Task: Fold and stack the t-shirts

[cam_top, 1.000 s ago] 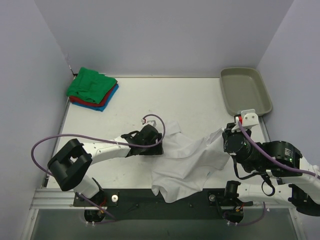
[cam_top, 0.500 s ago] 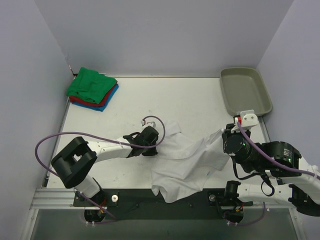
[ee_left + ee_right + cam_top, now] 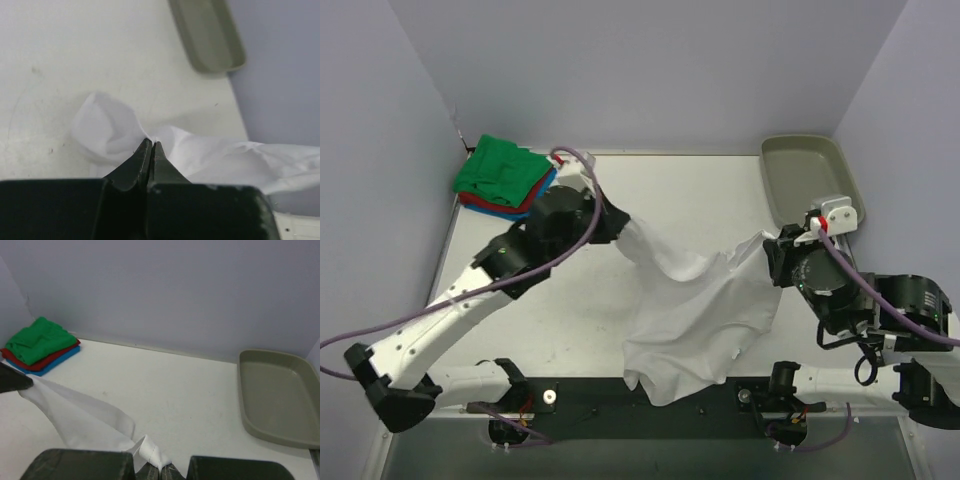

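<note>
Left arm [image 3: 450, 310] stretched forward, jaws clamped on white t-shirt [image 3: 700, 320]. Right arm [image 3: 880, 305] bent, jaws clamped on same shirt.

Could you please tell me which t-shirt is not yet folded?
The white t-shirt, stretched between the left gripper and right gripper; the green t-shirt, red t-shirt and blue t-shirt lie folded in one stack.

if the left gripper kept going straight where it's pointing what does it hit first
The white t-shirt it is pinching, bunched just beyond the left gripper tips. Past that, probably bare table; the grey tray lies off to the right.
</note>
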Robot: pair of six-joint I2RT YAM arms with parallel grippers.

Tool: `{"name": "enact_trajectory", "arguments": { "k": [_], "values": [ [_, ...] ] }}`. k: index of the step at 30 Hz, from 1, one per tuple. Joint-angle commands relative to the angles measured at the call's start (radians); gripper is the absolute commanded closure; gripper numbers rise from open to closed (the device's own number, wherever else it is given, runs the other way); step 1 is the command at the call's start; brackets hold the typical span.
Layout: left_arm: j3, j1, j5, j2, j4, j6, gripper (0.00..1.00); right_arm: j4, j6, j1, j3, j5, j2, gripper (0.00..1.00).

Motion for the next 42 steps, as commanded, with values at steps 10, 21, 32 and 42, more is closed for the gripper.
{"name": "enact_trajectory", "arguments": {
  "k": [10, 21, 32, 42],
  "values": [
    [0.370, 0.015, -0.146, -0.358, -0.285, 0.109, 1.00, 0.257, -0.414, 0.001, 0.229, -0.495, -0.091, 1.00],
    [0.489, 0.016, 0.038, -0.511, -0.120, 0.192, 1.00, 0.257, -0.448, -0.056, 0.541, -0.937, -0.063, 1.00],
    [0.499, 0.015, 0.142, -0.595, -0.012, 0.135, 1.00, 0.291, -0.362, -0.096, 0.825, -1.045, 0.026, 1.00],
    [0.241, 0.012, -0.015, -0.696, -0.026, 0.086, 1.00, 0.315, -0.348, -0.093, 0.560, -0.769, -0.016, 1.00]
  ]
}}
